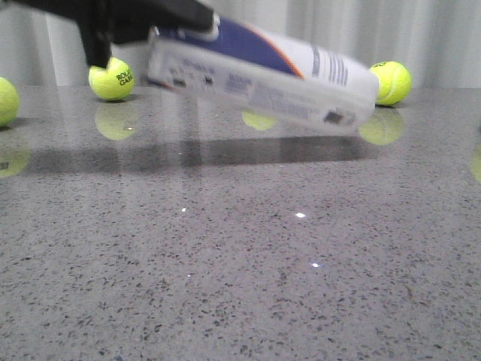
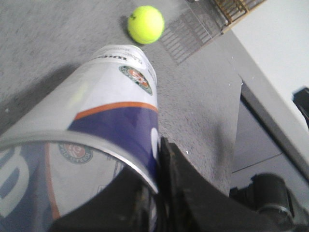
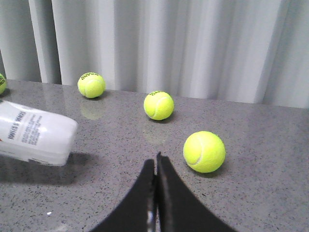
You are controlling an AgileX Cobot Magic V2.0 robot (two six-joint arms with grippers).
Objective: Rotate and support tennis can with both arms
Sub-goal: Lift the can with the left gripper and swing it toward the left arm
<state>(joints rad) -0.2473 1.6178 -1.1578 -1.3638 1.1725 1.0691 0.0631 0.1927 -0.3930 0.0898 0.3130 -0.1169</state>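
The tennis can [image 1: 263,71] hangs in the air above the grey table, lying nearly level with its far right end dipping down. It is blurred in the front view. My left gripper [image 1: 180,19] grips the can at its open left end. In the left wrist view one finger is inside the rim and the other [image 2: 193,193] presses the navy band from outside, so the left gripper [image 2: 157,145] is shut on the wall of the tennis can [image 2: 111,96]. My right gripper [image 3: 156,162] is shut and empty, well above the table, with the tennis can's closed end [image 3: 36,131] off to one side.
Yellow-green tennis balls lie on the table: one [image 1: 111,79] behind the left arm, one [image 1: 392,81] by the can's right end, one [image 1: 4,100] at the left edge. The nearest ball [image 3: 204,151] sits close to the right fingers. A white curtain backs the table.
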